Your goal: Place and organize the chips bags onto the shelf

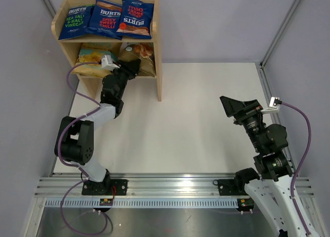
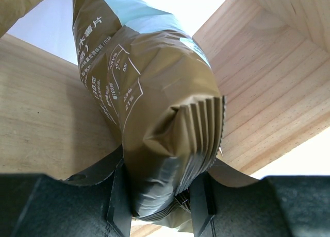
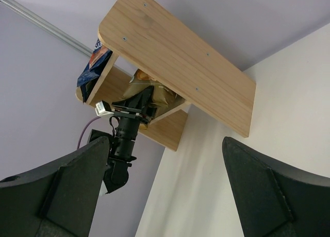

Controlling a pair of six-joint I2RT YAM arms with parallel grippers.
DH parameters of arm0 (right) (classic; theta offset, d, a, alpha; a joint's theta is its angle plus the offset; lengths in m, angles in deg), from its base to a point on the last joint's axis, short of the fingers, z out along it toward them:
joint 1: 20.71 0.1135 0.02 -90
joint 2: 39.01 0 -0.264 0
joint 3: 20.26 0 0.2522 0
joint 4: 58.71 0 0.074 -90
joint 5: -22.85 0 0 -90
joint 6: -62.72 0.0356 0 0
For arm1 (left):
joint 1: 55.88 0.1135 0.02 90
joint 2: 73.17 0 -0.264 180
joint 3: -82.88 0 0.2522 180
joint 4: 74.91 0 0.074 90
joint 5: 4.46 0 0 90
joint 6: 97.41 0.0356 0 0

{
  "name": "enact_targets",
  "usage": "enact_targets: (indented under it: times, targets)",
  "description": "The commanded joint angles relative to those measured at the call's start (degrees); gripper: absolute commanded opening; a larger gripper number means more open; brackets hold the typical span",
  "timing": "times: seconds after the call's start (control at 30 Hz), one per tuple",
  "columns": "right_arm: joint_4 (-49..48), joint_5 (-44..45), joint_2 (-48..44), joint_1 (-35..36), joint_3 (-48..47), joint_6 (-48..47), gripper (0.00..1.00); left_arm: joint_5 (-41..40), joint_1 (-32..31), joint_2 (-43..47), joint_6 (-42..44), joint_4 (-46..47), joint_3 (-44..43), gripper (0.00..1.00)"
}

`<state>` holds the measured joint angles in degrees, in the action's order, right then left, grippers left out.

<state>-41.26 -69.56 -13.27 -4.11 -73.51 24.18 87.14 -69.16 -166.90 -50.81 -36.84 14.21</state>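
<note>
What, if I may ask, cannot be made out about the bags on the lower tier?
1. Top external view: the shelf's upper tier and the left arm cover most of the yellow bag and the Cassava Chips bag; whether they touch is hidden.
2. Left wrist view: the Cassava Chips bag fills the middle of the frame, its top cut off.
3. Right wrist view: the bags' print is too small to read.

You have three BURTS bags (image 1: 106, 18) side by side on the top tier of the shelf (image 1: 158, 77); below, CHIPS bag (image 1: 92, 55) left, Cassava bag (image 1: 146, 59) right.
</note>
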Motion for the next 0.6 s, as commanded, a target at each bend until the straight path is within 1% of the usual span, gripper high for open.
enact_targets:
  times: [0.0,0.03,0.1,0.13,0.2,0.23,0.27,0.33,0.37,0.4,0.43,0.57]
  targets:
    - [-3.07,1.01,0.19,0.1,-0.07,0.22,0.98,-0.37,-1.4,2.06,0.33,1.79,0.59,0.33]
    - [-3.07,1.01,0.19,0.1,-0.07,0.22,0.98,-0.9,-1.57,2.5,0.33,0.91,0.6,0.4]
    - [-3.07,0.92,0.19,0.1,-0.07,0.3,0.98,-1.43,-1.58,3.81,0.15,-3.13,0.69,0.48]
    - [-3.07,0.75,0.19,0.19,-0.07,0.31,0.98,-1.87,-1.66,4.52,0.07,-6.36,0.77,0.55]
    - [-2.98,0.66,0.02,0.1,0.19,0.57,0.99,-3.89,-1.75,6.53,0.07,-9.28,1.04,0.59]
    - [-2.98,0.66,-0.07,0.19,0.28,0.74,0.99,-4.5,-1.75,7.24,-0.11,-10.95,1.21,0.66]
    - [-2.98,0.66,-0.25,0.1,0.37,0.83,0.99,-5.9,-1.75,8.21,-0.2,-14.62,1.3,0.69]
    - [-3.07,0.66,-0.42,0.19,0.46,1.01,0.98,-7.75,-1.75,10.57,-0.28,-17.98,1.39,0.73]
    - [-3.07,0.66,-0.51,0.19,0.55,1.01,0.98,-8.45,-1.75,11.11,-0.46,-21.3,1.22,0.76]
    - [-3.07,0.57,-0.51,0.1,0.55,1.18,0.98,-9.24,-1.75,11.55,-0.55,-23.16,0.87,0.77]
    - [-3.07,0.4,-0.51,0.1,0.64,1.36,0.99,-10.47,-1.75,12.43,-0.46,-26.92,0.43,0.77]
    - [-3.07,-0.05,-0.6,0.1,0.81,1.8,0.98,-11.71,-1.66,13.66,-0.29,-35.12,-3.17,0.77]
